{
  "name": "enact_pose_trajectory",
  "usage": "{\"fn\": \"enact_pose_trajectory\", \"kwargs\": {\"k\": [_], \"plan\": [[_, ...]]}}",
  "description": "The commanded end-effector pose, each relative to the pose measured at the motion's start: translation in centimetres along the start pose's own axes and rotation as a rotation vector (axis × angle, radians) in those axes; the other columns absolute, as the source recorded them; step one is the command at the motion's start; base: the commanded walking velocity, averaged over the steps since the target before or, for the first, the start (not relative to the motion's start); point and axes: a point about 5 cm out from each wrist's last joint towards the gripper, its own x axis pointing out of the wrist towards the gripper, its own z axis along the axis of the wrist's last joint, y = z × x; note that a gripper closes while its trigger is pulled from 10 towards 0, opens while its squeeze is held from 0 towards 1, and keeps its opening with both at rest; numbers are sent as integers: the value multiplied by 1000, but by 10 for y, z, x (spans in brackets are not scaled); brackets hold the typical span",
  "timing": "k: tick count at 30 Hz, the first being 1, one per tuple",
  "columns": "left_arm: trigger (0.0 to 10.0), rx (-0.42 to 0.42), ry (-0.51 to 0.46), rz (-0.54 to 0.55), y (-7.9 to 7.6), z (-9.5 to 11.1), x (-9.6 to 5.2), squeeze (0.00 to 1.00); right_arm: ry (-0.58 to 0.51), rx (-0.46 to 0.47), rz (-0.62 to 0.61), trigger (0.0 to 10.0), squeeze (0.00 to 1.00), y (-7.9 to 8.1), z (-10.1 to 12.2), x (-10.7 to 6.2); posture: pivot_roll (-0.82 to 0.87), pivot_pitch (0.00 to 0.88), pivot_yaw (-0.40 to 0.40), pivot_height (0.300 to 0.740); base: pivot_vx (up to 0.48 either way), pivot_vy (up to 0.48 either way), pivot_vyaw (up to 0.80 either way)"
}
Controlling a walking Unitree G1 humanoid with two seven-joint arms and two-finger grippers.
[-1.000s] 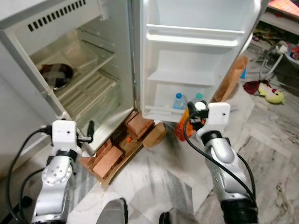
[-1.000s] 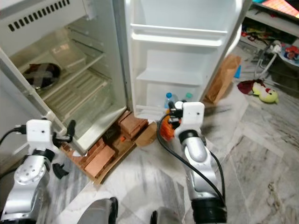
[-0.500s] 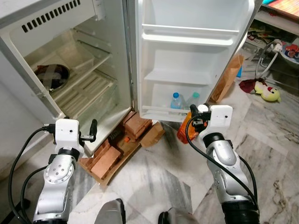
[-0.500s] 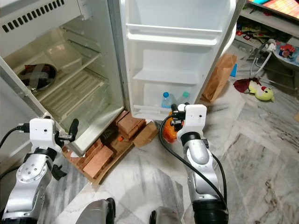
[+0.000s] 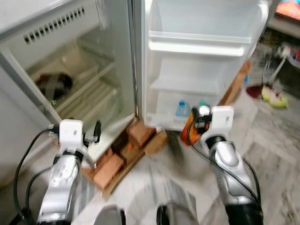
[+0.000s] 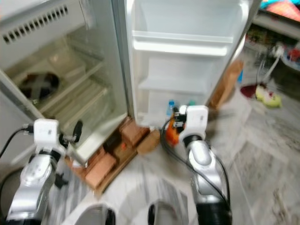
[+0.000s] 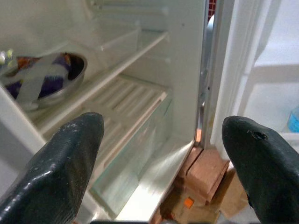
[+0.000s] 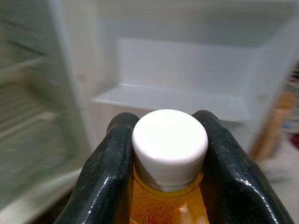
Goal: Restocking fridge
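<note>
Orange liquid under a white cap is what I am carrying: my right gripper (image 8: 166, 154) is clamping the neck of an orange bottle (image 8: 164, 198) just below its cap (image 8: 170, 142), one black finger pressing on each side, so the bottle's long axis is standing upright between them. In the head views that same gripper (image 5: 200, 117) is hovering low in front of the open fridge door (image 5: 206, 51), with the bottle (image 5: 189, 130) hanging beneath it just outside the door's lowest rack.

The relation that matters is this: the door's lower shelf (image 5: 180, 119) is lying straight ahead of my right hand and a little above the bottle's base, and two small bottles (image 5: 182, 108) are already standing in it. I am judging that the bottle must go up and forward, staying upright, to clear the rack's front lip and settle beside them. My right arm is plainly the nearer one to the door.

My left gripper (image 7: 163, 158) is spreading its fingers wide and grasping nothing; it is pointing into the main fridge compartment (image 5: 89, 89), facing the ribbed lower shelf (image 7: 124, 100). Farther in, a metal bowl (image 7: 44, 79) is sitting on an upper shelf. Below the fridge, bricks (image 5: 126, 150) are propping up its base on the marble floor (image 5: 276, 154).
</note>
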Motion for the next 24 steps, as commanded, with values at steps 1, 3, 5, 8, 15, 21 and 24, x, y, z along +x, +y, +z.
{"fn": "enact_pose_trajectory", "kwargs": {"k": [1,3,5,8,15,21,24], "plan": [[10000,16,2,18,9,0,-1,0,-41,10,21,10000,0,7,9,3,48,133,-60,740,319,251,0],[10000,17,1,18,9,0,0,0,-40,10,21,10000,0,7,9,3,48,133,-60,740,322,251,0],[10000,17,1,19,9,0,0,0,-41,9,21,10000,0,8,9,4,48,131,-62,740,321,251,0],[10000,17,1,19,8,0,1,0,-43,7,20,10000,0,7,10,4,48,129,-64,740,319,249,0],[10000,20,-1,15,5,0,3,0,-56,1,16,10000,0,7,13,7,47,125,-65,740,234,72,0],[10000,8,-17,14,4,2,3,0,-58,-7,9,10000,0,6,13,8,49,125,-65,740,0,0,0],[10000,11,-22,9,3,3,3,0,-55,-14,6,10000,0,7,12,9,50,124,-68,740,0,0,0]]}}
